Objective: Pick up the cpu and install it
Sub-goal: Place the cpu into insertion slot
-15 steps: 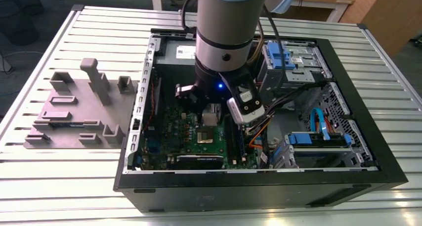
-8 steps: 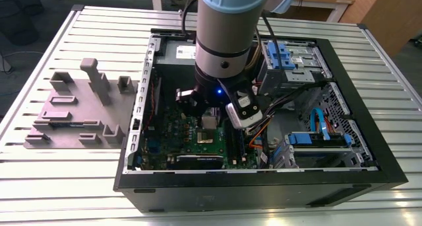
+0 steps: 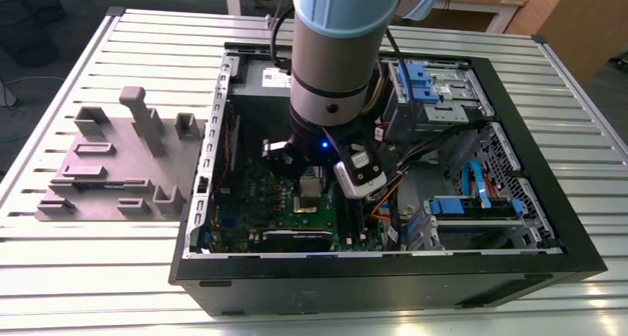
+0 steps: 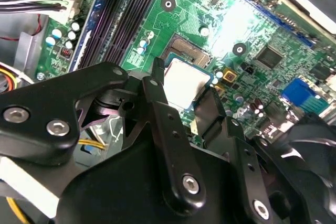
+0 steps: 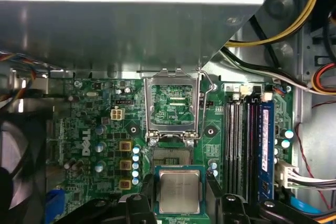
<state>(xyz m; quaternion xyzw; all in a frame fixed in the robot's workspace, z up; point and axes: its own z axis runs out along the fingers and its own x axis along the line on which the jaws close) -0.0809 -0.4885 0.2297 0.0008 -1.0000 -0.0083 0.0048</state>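
free space over the bare socket (image 5: 170,157), just beside the cpu (image 5: 179,191). hemmed by the upright socket lid (image 5: 172,103), memory slots (image 5: 234,145) and overhanging metal shelf (image 5: 121,30).

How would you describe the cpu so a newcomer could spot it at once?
Inside the open computer case, find the green motherboard and its open socket beside the long memory slots. The cpu hangs just beside that socket, gripped by the tool. It is the only flat square with a plain silver-grey metal top.
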